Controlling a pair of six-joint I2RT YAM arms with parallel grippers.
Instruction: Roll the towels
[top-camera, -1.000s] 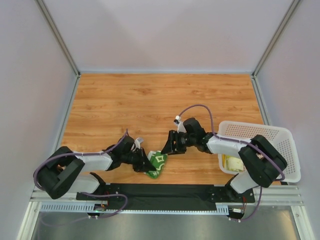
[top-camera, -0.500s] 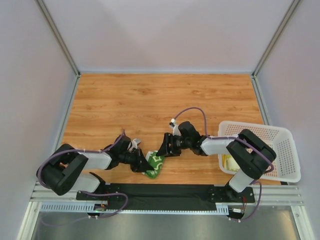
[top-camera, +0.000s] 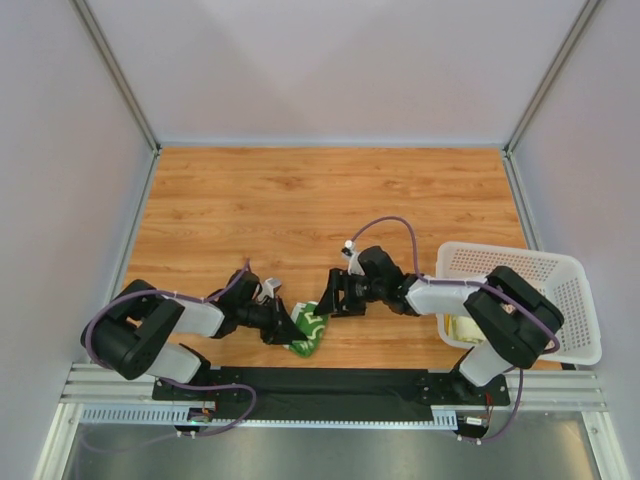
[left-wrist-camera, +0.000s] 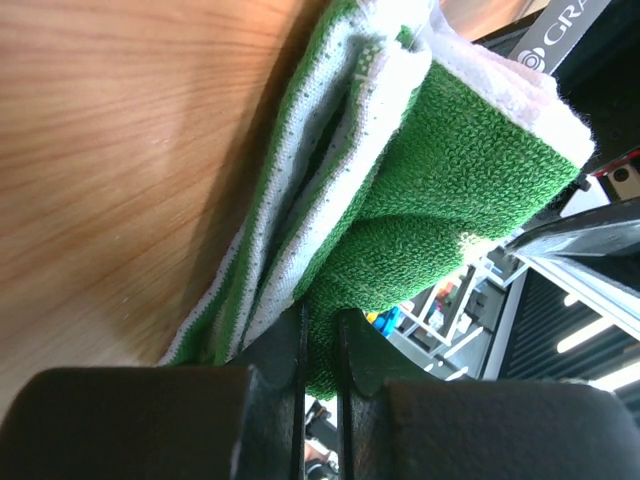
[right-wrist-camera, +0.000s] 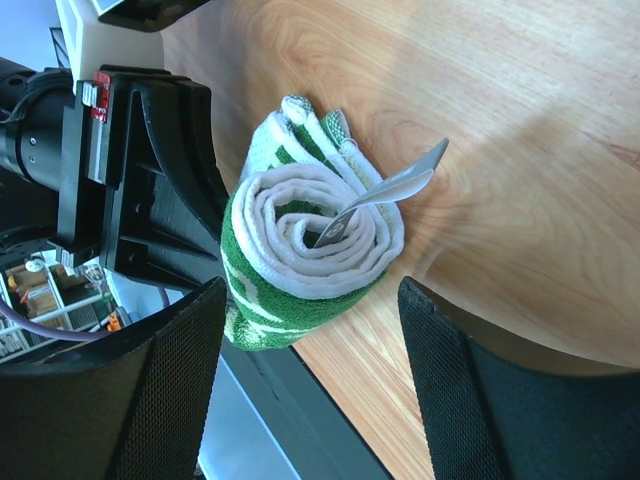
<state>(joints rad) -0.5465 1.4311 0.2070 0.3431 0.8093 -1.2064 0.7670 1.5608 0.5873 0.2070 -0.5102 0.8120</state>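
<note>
The dark green towel (top-camera: 311, 329) with cream prints lies rolled up at the table's near edge, between my two grippers. In the right wrist view the towel (right-wrist-camera: 300, 250) shows its spiral end with a grey label sticking out. My left gripper (top-camera: 284, 327) comes from the left and is shut on a fold of this towel (left-wrist-camera: 450, 160), its tips (left-wrist-camera: 320, 325) pinching green cloth. My right gripper (top-camera: 330, 299) faces the roll from the right, its jaws (right-wrist-camera: 310, 300) wide open and clear of the cloth. The pale yellow towel (top-camera: 462, 326) lies in the basket.
A white perforated basket (top-camera: 565, 290) stands at the right edge, beside the right arm. A black strip (top-camera: 330, 381) and metal rail run along the table's near edge, right under the roll. Bare wooden tabletop (top-camera: 300, 200) stretches behind the grippers.
My right gripper has opened wider and shifted slightly left and nearer, toward the roll. The left gripper keeps its hold on the green towel, barely moved.
</note>
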